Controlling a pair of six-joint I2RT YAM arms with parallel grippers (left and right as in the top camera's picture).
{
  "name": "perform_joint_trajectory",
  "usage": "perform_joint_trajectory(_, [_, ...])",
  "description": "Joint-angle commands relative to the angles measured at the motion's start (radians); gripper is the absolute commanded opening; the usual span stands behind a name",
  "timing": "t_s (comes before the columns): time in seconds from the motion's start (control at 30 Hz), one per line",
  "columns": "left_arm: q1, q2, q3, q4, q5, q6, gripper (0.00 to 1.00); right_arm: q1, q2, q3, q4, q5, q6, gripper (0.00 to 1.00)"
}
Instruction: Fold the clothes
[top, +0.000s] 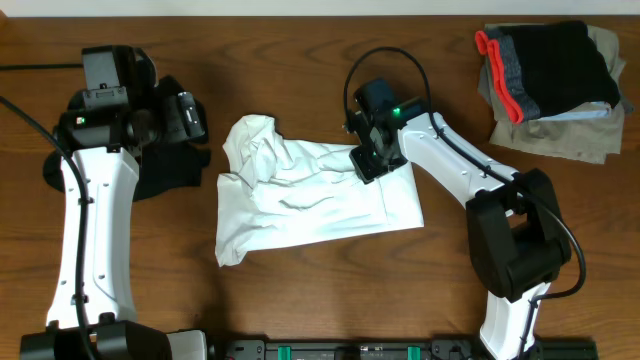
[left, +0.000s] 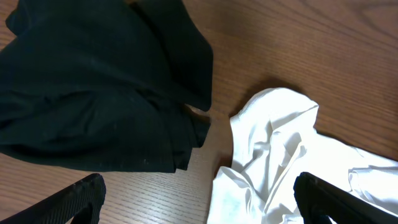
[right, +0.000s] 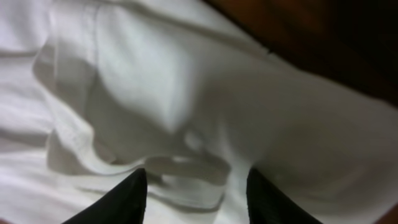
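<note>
A crumpled white garment lies at the middle of the table. My right gripper is down on its upper right edge. In the right wrist view its fingers are apart, with a white hem fold between them. A black garment lies bunched at the left. My left gripper hovers over it, open and empty. In the left wrist view its fingers straddle bare table, with the black garment at the upper left and the white garment at the right.
A stack of folded clothes, with black, grey, red-trimmed and tan pieces, sits at the back right corner. Bare wooden table lies in front of the white garment. The arm bases stand at the front edge.
</note>
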Motion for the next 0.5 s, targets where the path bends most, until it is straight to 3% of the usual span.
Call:
perform_joint_trajectory(0.0, [0.003, 0.005, -0.001, -0.001, -0.012, 0.006, 0.98, -0.009, 0.011, -0.006, 0.014, 0.050, 0.000, 0.51])
perform_joint_trajectory(0.27, [0.003, 0.005, -0.001, -0.001, -0.012, 0.006, 0.98, -0.002, 0.028, -0.014, 0.011, -0.033, 0.000, 0.39])
perform_joint_trajectory(0.33, [0.003, 0.005, -0.001, -0.001, -0.012, 0.006, 0.98, 0.004, 0.027, -0.017, 0.008, -0.037, 0.000, 0.31])
perform_joint_trajectory(0.47, [0.003, 0.005, -0.001, -0.001, -0.012, 0.006, 0.98, 0.009, 0.027, -0.017, -0.007, -0.050, 0.001, 0.04])
